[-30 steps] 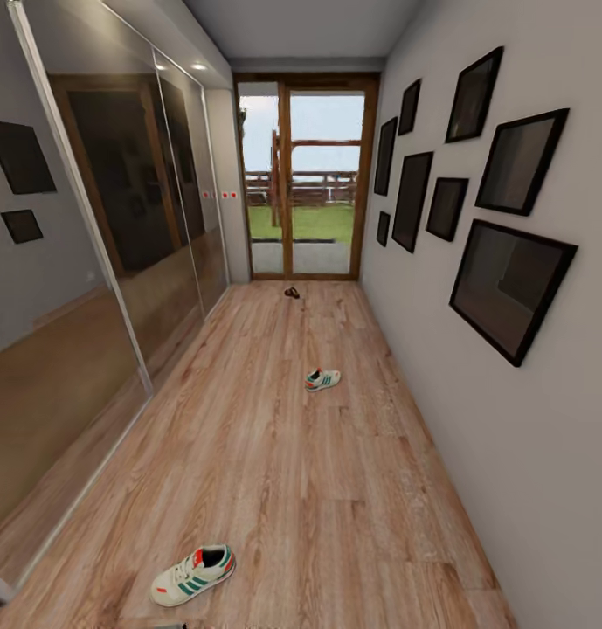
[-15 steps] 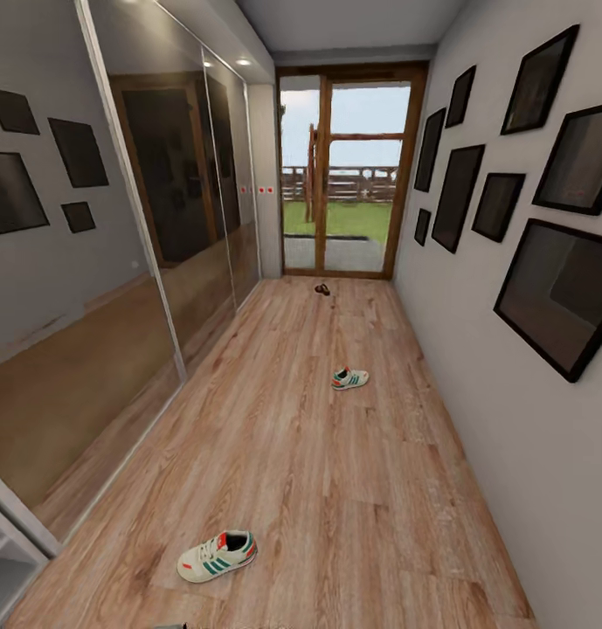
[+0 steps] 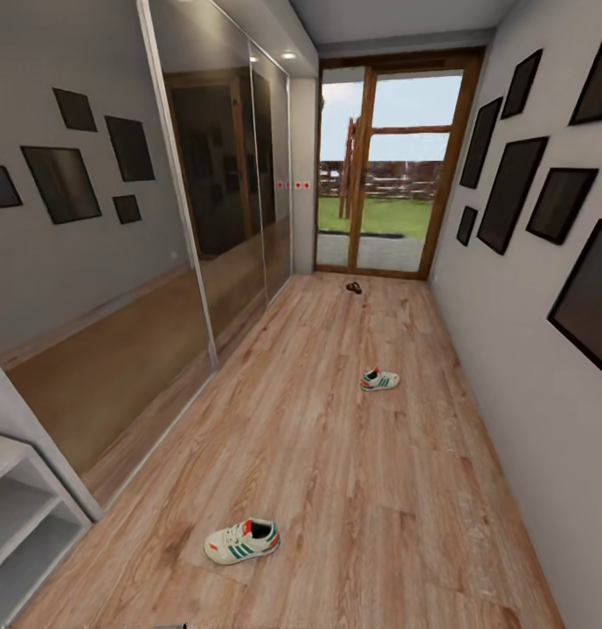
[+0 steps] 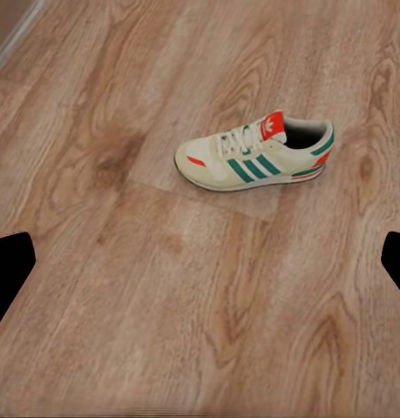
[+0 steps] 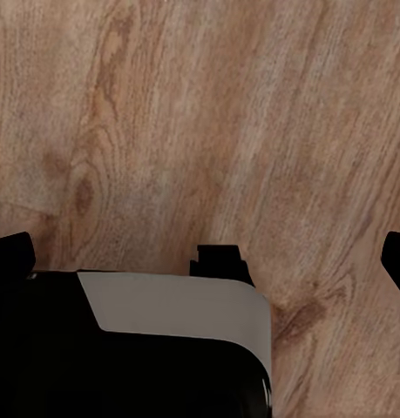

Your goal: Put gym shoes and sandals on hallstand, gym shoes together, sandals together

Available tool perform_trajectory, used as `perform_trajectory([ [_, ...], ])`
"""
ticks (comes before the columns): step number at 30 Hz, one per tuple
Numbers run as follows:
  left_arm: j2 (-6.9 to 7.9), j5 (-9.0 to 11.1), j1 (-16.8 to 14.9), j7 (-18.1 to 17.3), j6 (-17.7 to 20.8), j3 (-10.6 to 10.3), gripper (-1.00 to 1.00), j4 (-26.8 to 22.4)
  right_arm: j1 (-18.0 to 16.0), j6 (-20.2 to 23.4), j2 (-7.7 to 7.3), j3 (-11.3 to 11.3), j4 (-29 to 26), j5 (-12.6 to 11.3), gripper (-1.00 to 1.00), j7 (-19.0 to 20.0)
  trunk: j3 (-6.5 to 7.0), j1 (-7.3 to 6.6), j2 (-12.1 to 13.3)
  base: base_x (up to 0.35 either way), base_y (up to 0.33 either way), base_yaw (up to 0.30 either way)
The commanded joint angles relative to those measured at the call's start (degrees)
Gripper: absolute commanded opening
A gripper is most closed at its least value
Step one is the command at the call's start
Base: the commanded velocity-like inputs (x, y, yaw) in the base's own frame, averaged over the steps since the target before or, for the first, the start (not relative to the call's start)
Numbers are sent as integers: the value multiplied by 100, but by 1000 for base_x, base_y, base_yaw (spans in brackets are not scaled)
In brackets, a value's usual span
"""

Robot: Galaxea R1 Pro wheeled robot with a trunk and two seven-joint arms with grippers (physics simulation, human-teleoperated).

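Pale rack (image 3: 21, 507) shelves bare; gym shoes (image 3: 241, 542) on floor; both claws spread, holding nothing.

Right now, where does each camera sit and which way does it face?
Head view: high on the robot, facing down the corridor floor towards the glass door.
Left wrist view: above the floor, looking down at the near gym shoe; dark fingertips at both edges.
Right wrist view: looking down at floor and the robot's own body.
Shared: head and left wrist show that shoe.
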Motion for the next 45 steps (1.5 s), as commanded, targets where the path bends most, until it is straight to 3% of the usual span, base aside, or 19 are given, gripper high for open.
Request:
perform_trajectory([
  [1,-1,3,-4,2,-18,2,100,5,2,36,0,2,-16,5,100,-1,-11,0,-3,0,0,256],
  [18,-1,3,-4,2,-18,5,100,5,-1,36,-4,2,-18,5,100,-1,-103,0,-3,0,-133,256],
  [36,-1,9,-4,2,-18,2,100,5,0,33,-4,10,-22,1,100,-18,-142,0,-3,0,-10,278],
  [45,-1,11,-4,2,-18,6,100,5,3,27,-7,27,-22,38,100,10,-142,0,-3,0,0,99],
])
